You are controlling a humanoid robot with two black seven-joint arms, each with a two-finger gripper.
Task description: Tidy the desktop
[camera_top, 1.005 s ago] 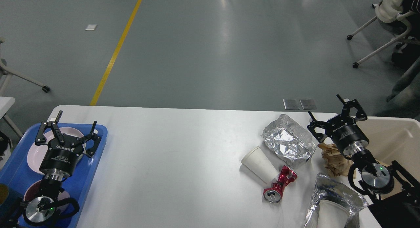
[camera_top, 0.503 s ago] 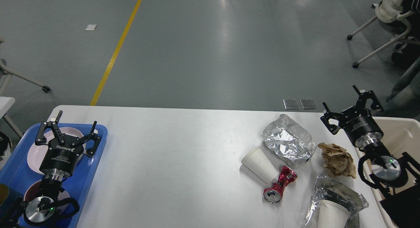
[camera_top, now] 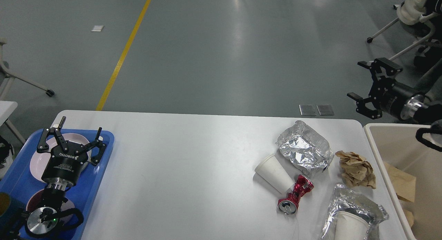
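Desktop [camera_top: 193,164] lies below both empty, spread-fingered grippers, left gripper [camera_top: 70,138] over the blue tray [camera_top: 100,178], right gripper [camera_top: 367,84] raised beyond the beige bin [camera_top: 373,143]; recommend descending squarely onto the crumpled brown paper [camera_top: 355,169], avoiding adjacent foil [camera_top: 304,152].

Large smooth white rectangular surface [camera_top: 193,171] with rounded corners. On its left edge, a blue plastic tray [camera_top: 100,171]. Toward the right, a white paper cup [camera_top: 272,172] lying on its side, base touching a crushed red metal can [camera_top: 293,195]. Just behind both, a crumpled silver foil wrapper [camera_top: 304,148]. Beside that, a crumpled brown paper ball [camera_top: 355,169]. Nearest the front right corner, a second silver foil sheet [camera_top: 359,205] with another white paper cup [camera_top: 350,228] on it.
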